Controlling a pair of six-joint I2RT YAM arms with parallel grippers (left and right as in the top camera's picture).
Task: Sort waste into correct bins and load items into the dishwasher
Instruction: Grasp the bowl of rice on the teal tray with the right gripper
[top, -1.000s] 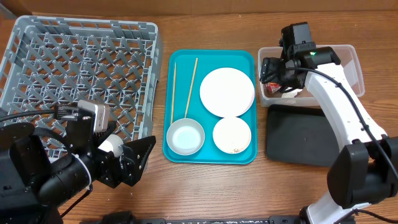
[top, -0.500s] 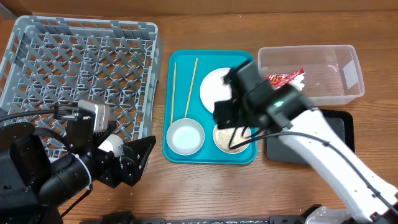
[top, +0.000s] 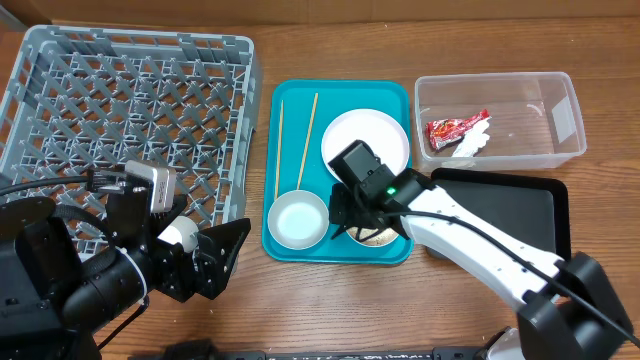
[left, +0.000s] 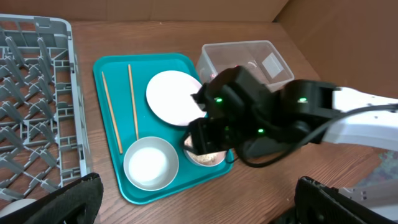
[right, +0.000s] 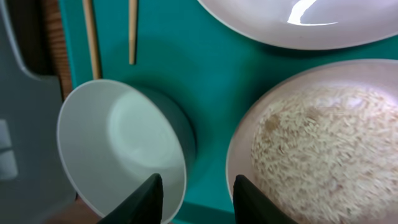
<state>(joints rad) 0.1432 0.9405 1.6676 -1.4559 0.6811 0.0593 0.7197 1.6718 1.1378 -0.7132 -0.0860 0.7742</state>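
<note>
- The right gripper hangs low over the large teal plastic tray. Its two fingers are spread apart with nothing held between them.
- In the right wrist view, one fingertip sits over the rim of the empty small white bowl. The other is over the rim of the second small white bowl, and a strip of teal shows in the gap between them.
- That second bowl holds a layer of loose white rice-like grains. It stands at the tray's near right corner, just beside the empty bowl.
- The large round white plate lies on the tray behind the two bowls, and the right arm covers its near edge.
- Two thin wooden chopsticks lie lengthwise along the tray's left side, slightly splayed. Their near ends reach the empty bowl.
- The clear rectangular plastic tub stands to the right of the teal tray. The small crinkled red snack wrapper lies inside it, touching the crumpled white paper scrap.
- The shallow black rectangular tray lies in front of the tub, and the right arm crosses it.
- The large square grey plastic dish rack fills the table's left side.
- The left gripper hovers by the rack's near right corner, fingers wide apart and holding nothing.
</note>
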